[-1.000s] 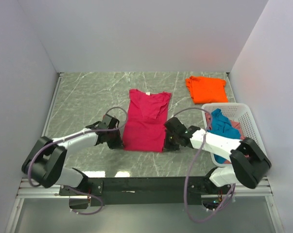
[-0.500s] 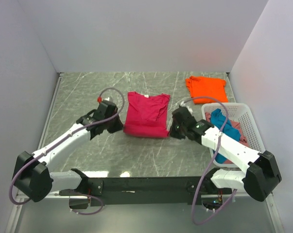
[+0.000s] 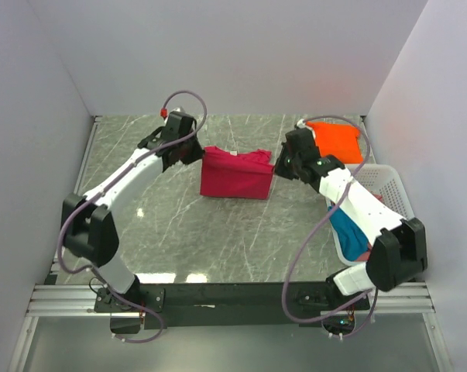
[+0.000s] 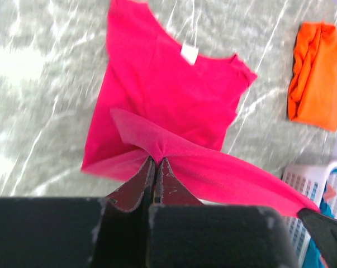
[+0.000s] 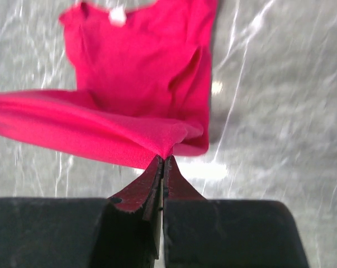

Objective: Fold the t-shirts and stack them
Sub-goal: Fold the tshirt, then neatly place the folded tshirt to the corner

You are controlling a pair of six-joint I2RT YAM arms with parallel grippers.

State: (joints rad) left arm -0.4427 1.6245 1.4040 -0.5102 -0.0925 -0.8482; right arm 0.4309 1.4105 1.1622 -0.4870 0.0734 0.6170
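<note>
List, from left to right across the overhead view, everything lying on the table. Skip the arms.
crimson t-shirt → orange t-shirt → white lattice basket

the centre t-shirt (image 3: pixel 235 180) lies partly on the table (image 3: pixel 179 225), its hem held up, the far t-shirt (image 3: pixel 341 143) behind-right, the basket (image 3: pixel 392 186) before it.

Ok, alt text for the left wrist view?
The left end effector is shut on a hem of the crimson t-shirt, held above the rest of the shirt on the marbled table. An orange t-shirt lies upper right, a white basket lower right.
</note>
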